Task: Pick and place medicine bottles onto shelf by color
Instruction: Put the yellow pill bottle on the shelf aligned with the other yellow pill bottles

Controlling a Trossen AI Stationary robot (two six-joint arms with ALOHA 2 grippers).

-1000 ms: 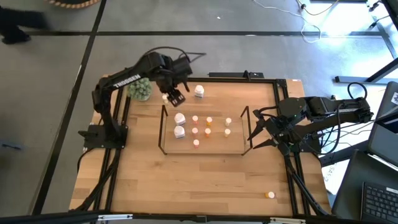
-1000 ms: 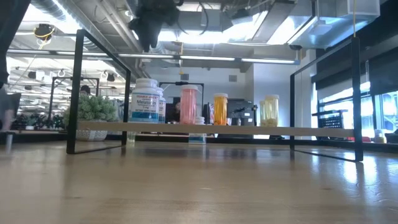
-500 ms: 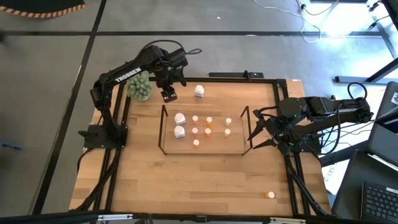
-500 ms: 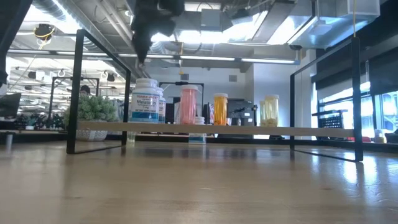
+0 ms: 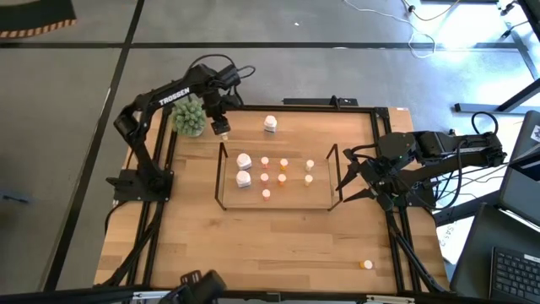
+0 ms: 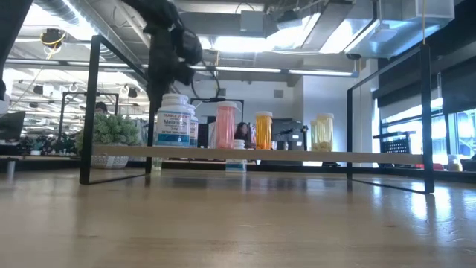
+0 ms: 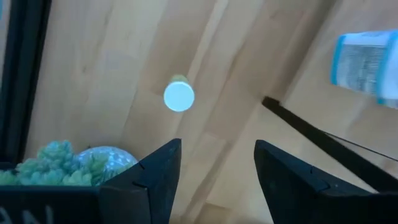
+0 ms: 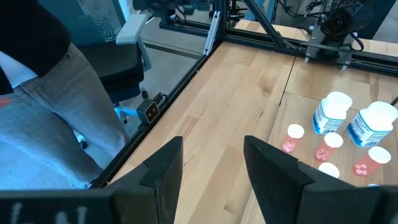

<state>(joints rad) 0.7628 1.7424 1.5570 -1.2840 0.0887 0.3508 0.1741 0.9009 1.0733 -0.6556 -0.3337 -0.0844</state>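
overhead, the left tool (image 5: 221, 128) hangs above the far-left part of the counter (image 5: 278, 245), just beside the green plant (image 5: 189, 119) and just outside the shelf's far-left corner. its wrist view shows the fingers (image 7: 155, 177) spread apart with nothing between them, and a small white-capped bottle (image 7: 179, 97) standing on the wood beyond them, next to the plant (image 7: 68, 158). the shelf (image 5: 276, 208) sits mid-counter with two larger white bottles (image 5: 244, 169) at its left end and small pink, orange and cream ones (image 5: 283, 171) in rows to their right. another white bottle (image 5: 270, 124) stands alone on the counter beyond the shelf, and a small orange one (image 5: 366, 264) near the front right corner. the right tool (image 5: 346, 181) waits at the shelf's right end, fingers (image 8: 163, 167) parted and empty. a person's grey-trousered leg (image 8: 62, 118) shows beside the counter.
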